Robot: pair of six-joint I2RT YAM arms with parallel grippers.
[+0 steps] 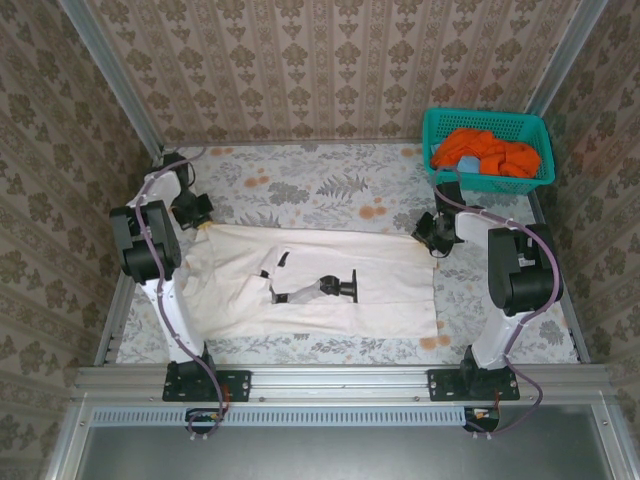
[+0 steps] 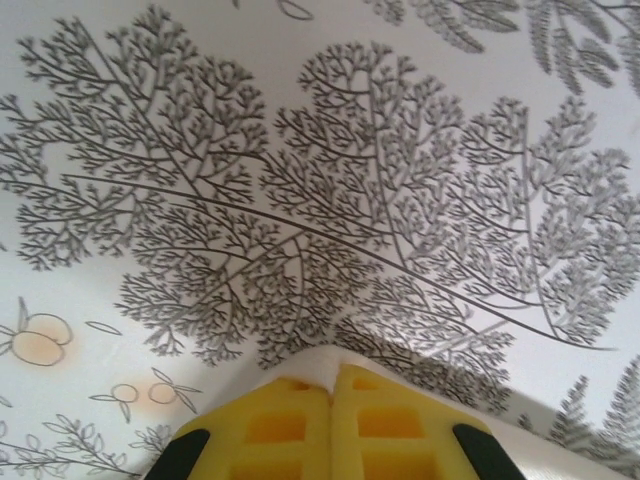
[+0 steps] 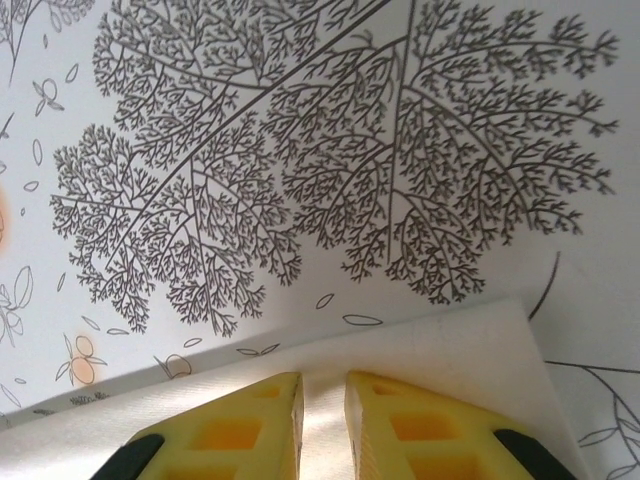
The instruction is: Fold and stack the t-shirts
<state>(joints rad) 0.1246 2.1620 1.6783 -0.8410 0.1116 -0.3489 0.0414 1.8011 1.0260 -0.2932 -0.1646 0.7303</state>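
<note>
Table (image 1: 330,175): cream t-shirt (image 1: 385,280) lies flat across the middle, long axis 9 to 3 o'clock, apparently spread out for folding. Teal basket (image 1: 485,113) at 1 o'clock holds the orange t-shirts (image 1: 490,152), probably queued. Left gripper (image 2: 330,372) is clamped on the shirt's 10 o'clock corner. Right gripper (image 3: 323,385) sits at the 2 o'clock corner, jaws narrow over the hem; grip cannot be confirmed.

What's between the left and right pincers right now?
In the top view, the far edge of the cream shirt runs from left pincer to right pincer, flat on the tablecloth.
</note>
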